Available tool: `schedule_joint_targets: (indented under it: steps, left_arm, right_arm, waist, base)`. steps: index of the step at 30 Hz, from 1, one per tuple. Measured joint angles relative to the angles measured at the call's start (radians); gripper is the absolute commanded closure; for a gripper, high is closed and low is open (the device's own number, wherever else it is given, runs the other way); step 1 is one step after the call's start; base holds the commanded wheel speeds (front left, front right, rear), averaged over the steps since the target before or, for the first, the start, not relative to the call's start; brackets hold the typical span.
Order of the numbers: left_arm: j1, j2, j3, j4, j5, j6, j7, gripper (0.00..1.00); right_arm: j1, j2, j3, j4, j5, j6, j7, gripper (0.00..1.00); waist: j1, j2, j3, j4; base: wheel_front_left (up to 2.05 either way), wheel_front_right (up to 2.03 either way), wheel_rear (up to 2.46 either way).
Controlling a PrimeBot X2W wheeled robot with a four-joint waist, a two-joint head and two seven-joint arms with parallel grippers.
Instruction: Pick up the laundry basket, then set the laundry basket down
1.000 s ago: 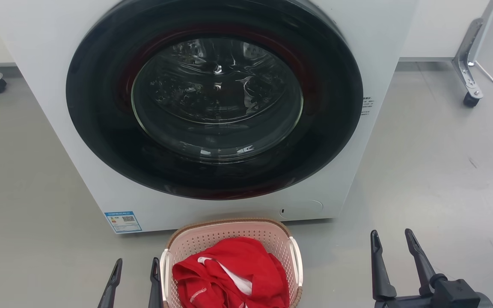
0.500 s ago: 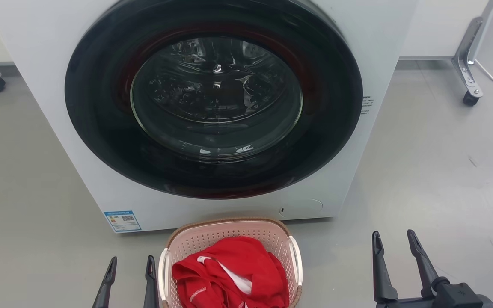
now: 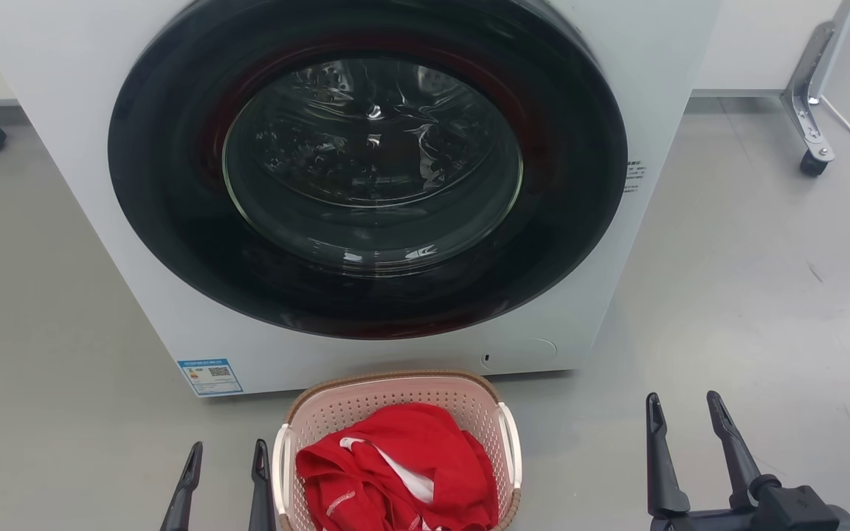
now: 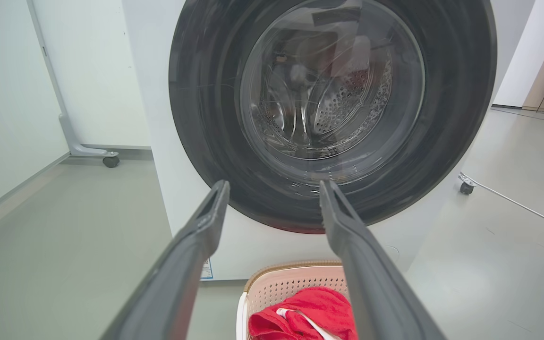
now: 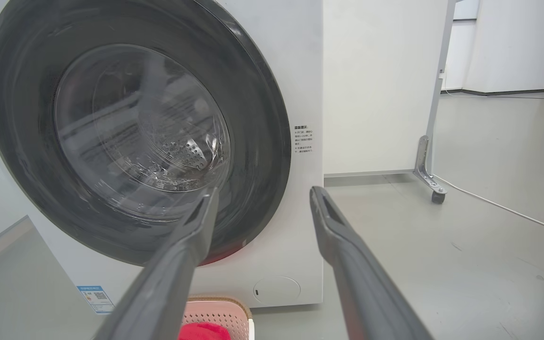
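Pale pink perforated plastic with a brown woven-look rim: that is the laundry basket [image 3: 395,404], at the bottom middle of your head view. It sits on the smooth grey floor [image 3: 764,295] just in front of the white washer [image 3: 661,88], and a crumpled red garment [image 3: 395,472] is heaped inside it. Your left gripper [image 3: 227,445] stands just beside the basket's white left loop handle [image 3: 280,464], its two slim dark fingers parted and holding nothing. Your right gripper [image 3: 682,398] is well apart on the other side, likewise spread and empty. The washer's round glossy black door [image 3: 174,221] frames a domed glass window.

From your left wrist, the tapered fingers spread wide before the door, and the basket's rounded end shows low between them.

From your right wrist, the fingers gape empty, and a corner of the basket peeks up at the bottom edge between them.
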Motion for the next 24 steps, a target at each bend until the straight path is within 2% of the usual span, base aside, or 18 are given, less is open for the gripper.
schedule_joint_targets:
  steps: [1,2,7,14,24]
  left_arm:
    - [0.000,0.000,-0.001,-0.001,0.000,0.000,0.000,0.00]
    - [0.000,0.000,-0.001,-0.003,0.000,0.000,0.000,1.00]
    - [0.005,-0.001,-0.001,0.052,-0.002,-0.001,0.001,1.00]
    - [0.004,-0.003,0.007,0.067,-0.038,-0.011,0.014,1.00]
    - [-0.006,-0.008,0.039,0.093,-0.209,-0.038,0.057,1.00]
  right_arm:
    - [0.000,0.000,-0.001,0.000,0.000,0.000,0.000,0.00]
    - [0.000,0.000,-0.002,0.000,0.000,0.000,0.000,1.00]
    - [0.003,0.002,0.002,0.060,0.002,0.000,0.003,1.00]
    - [0.014,0.002,-0.009,0.073,0.038,0.010,0.010,1.00]
    - [0.007,0.004,-0.049,0.098,0.215,0.037,0.055,1.00]
  waist:
    - [0.0000,0.0000,0.001,0.000]
    - [0.0000,0.0000,0.001,0.000]
    - [0.0001,0.0000,0.001,0.000]
    - [0.0000,0.0000,0.001,0.000]
    - [0.0000,0.0000,-0.003,0.001]
  base:
    - [0.00,0.00,0.00]
    - [0.00,0.00,0.00]
    - [0.00,0.00,0.00]
    - [0.00,0.00,0.00]
    - [0.00,0.00,0.00]
